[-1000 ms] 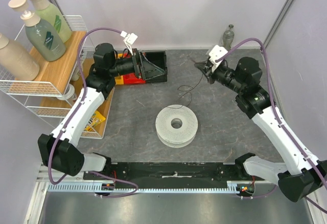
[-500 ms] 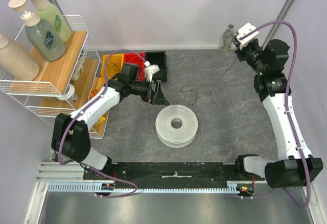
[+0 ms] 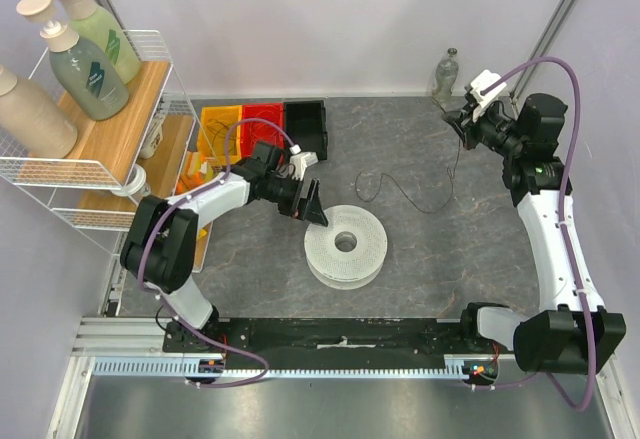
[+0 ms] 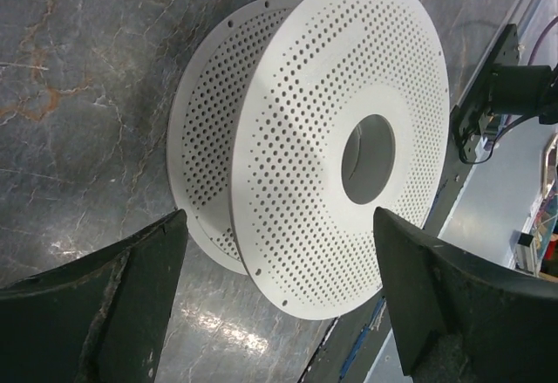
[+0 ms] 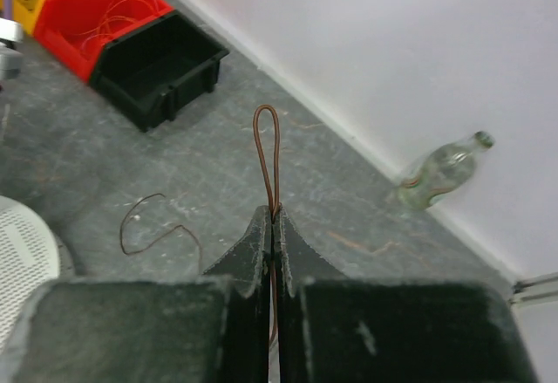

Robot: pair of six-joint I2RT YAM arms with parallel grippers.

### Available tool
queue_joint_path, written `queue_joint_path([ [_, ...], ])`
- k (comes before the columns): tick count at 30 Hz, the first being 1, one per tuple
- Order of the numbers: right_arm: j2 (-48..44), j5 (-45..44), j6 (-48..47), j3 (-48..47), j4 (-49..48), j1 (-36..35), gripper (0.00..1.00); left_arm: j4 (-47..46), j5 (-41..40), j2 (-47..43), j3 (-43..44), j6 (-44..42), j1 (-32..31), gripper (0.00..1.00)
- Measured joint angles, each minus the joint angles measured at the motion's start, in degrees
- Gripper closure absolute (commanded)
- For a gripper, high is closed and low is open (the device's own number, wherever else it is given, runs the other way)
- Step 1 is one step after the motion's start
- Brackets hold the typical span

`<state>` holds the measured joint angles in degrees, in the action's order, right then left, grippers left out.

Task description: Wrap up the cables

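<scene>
- left gripper (image 3: pixel 312 206) spread wide, grasping nothing, just beside the white spool's (image 3: pixel 345 246) left edge.
- right gripper (image 3: pixel 463 125) clenched on the cable (image 3: pixel 408 195) at far right; the remainder trails across the table (image 3: pixel 450 259), beyond the spool.

Matt perforated white plastic spool (image 4: pixel 296 139); smooth thin cable (image 5: pixel 266 108); veined stone-look tabletop (image 3: pixel 450 249); clear glossy bottle (image 5: pixel 440 169); wooden shelf (image 3: pixel 133 109).

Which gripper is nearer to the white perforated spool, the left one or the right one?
Left. The left gripper stands open right beside the spool's far-left rim; the right gripper is far off toward the back right corner, shut on the thin cable.
</scene>
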<state>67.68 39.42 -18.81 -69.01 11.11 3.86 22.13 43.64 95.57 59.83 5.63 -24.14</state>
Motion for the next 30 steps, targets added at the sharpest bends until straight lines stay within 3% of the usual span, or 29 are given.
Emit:
queue_joint_path([
  [11,0.0,2.36,8.44,1.49,3.34,0.0,1.0,-3.76,7.67,9.6,-0.02,3.06,0.0,0.48],
  [16,0.96,3.04,8.37,1.38,5.18,0.0,1.0,-6.03,12.55,10.78,0.2,5.7,0.44,0.8],
  [18,2.51,3.58,6.86,0.74,8.09,-0.02,1.0,-5.75,14.88,10.78,0.68,6.43,0.63,0.98],
  [23,5.01,1.38,3.89,0.31,14.62,0.0,1.0,-1.81,19.98,7.17,3.45,5.68,0.59,0.98],
  [30,5.18,-0.72,5.55,-1.09,18.6,0.0,1.0,6.1,10.95,-3.91,10.32,-7.8,-1.11,0.99],
])
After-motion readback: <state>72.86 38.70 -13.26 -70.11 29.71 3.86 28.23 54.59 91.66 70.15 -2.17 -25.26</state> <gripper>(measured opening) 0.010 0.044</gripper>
